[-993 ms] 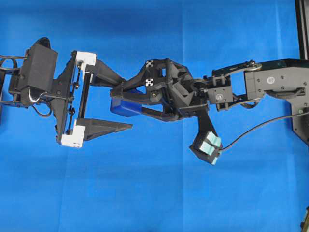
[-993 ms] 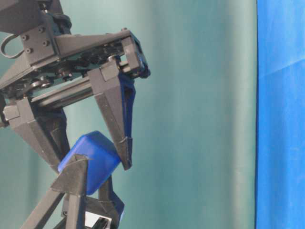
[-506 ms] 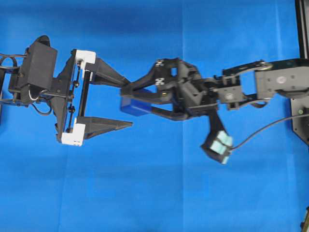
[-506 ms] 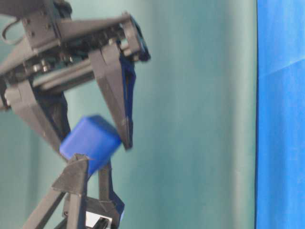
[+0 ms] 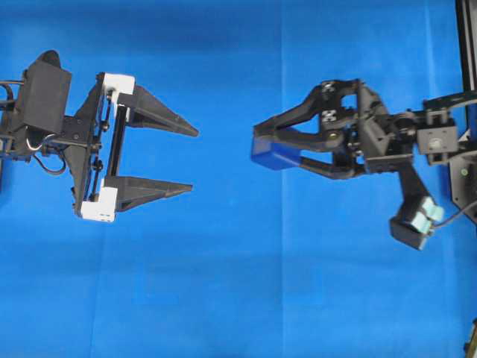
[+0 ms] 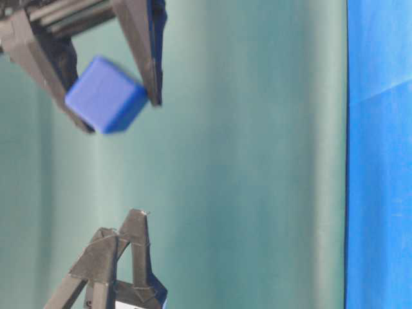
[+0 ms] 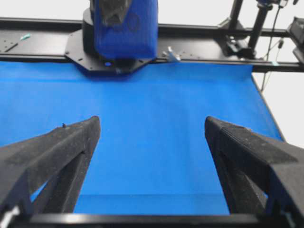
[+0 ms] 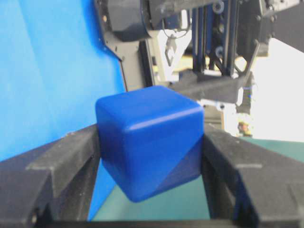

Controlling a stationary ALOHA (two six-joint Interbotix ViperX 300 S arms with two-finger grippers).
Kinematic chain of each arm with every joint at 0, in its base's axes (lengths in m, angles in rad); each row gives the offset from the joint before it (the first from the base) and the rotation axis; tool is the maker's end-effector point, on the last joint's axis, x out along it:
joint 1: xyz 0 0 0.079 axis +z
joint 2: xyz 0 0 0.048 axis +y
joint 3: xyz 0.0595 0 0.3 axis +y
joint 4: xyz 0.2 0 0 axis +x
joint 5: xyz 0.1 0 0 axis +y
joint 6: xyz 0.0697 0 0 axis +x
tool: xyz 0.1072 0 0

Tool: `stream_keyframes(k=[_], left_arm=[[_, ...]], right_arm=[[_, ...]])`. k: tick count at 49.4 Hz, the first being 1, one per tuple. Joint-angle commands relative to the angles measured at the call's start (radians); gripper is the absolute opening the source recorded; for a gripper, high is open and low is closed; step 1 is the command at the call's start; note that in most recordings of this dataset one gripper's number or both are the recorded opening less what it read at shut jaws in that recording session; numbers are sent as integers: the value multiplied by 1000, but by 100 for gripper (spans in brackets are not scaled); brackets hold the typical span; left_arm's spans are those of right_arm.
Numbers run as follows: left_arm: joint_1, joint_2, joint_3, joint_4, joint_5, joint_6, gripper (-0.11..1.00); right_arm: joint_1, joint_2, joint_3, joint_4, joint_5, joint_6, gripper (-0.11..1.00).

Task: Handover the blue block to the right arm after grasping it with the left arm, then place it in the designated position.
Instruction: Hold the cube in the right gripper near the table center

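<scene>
A: Item one, far left of the overhead view: left gripper (image 5: 192, 159), white brackets on its rail. State?

B: Fingers spread as wide as they go, nothing between them. Tips point right, toward the other arm. Bare blue cloth (image 5: 223, 298) under it.

A: Item two, the gap in the middle?

B: Open cloth only. The two grippers stand well apart, tip facing tip.

A: Item three, right of centre: blue block (image 5: 274, 153).

B: Clamped at the fingertips of the right gripper (image 5: 276, 145), jaws part-closed against two opposite faces. The right wrist view confirms it: block (image 8: 149, 142) squeezed between both black fingers, one corner tilted downward. Held clear of the cloth, as the table-level view shows.

A: Relation that governs the next move?

B: The block lies to the right of the left gripper and is solely in the right arm's keeping. Handover looks complete; placing falls to the right arm. No marked position is visible in these views.
</scene>
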State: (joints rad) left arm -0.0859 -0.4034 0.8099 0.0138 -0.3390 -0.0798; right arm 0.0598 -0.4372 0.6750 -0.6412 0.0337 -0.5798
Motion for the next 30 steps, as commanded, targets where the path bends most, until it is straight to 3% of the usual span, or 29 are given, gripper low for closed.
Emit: stream_keyframes(k=[1,11,18,24,30], left_arm=[[2,-15,-12,3,-6,0,93],[5,-15,-12,3,-6,0,93],[6,-15,-12,3,-6,0,93],[11,-15,-12,3,-6,2,93],[15,-15,-12,3,-6,8,93]], right_arm=[[9,-37,-2,5,18,3,52],[14,-38,-2,14,31,5,52],[14,-38,-2,67,25,40,52],[14,-38,-3,120,20,124,52],[14,-38,-6,189,6,264,52]])
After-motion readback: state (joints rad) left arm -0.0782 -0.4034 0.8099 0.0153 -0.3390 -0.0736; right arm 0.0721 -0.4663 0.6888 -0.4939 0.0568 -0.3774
